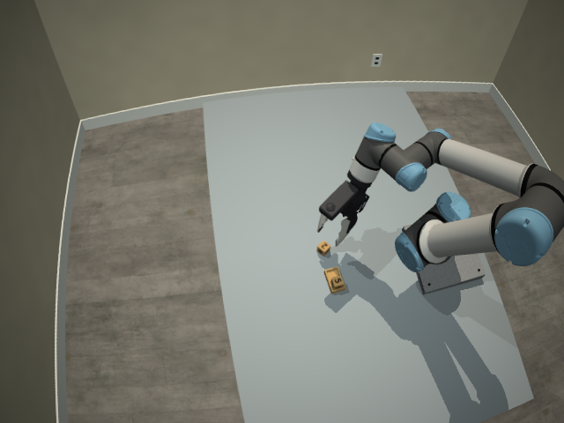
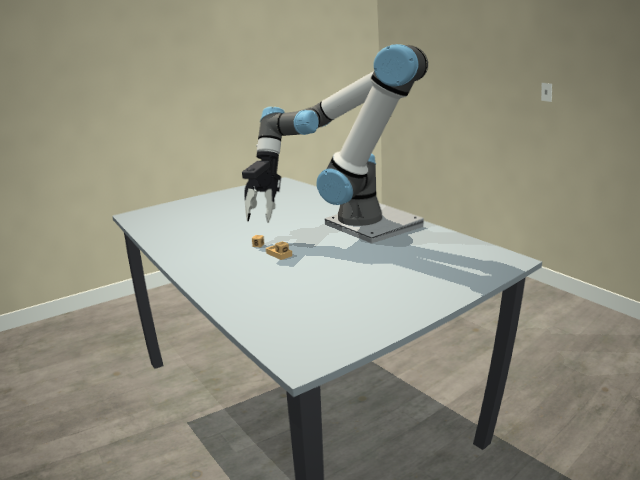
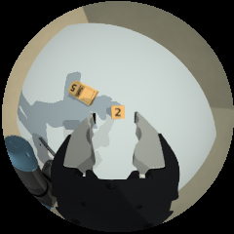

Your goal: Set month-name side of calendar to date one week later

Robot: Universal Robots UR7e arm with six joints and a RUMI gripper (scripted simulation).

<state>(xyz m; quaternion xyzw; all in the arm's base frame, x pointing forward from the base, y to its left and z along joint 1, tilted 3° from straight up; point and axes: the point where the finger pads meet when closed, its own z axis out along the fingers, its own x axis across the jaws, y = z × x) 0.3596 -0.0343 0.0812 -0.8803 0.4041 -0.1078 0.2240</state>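
Observation:
A small wooden cube [image 1: 323, 248] lies loose on the table with a 2 on top; it also shows in the exterior view [image 2: 257, 240] and in the wrist view [image 3: 117, 112]. A wooden tray [image 1: 332, 276] lies a short way off and holds one cube with a 5 on top [image 1: 337, 281]; the tray also shows in the wrist view [image 3: 82, 92] and in the exterior view [image 2: 279, 250]. The tray's other slot is empty. My gripper [image 1: 332, 231] hangs above the loose cube, partly open and empty; it also shows in the exterior view [image 2: 258, 212] and in the wrist view [image 3: 114, 118].
The arm's base plate [image 1: 450, 273] is bolted near the table's right edge. The table edge runs left of the cubes with wood floor beyond it.

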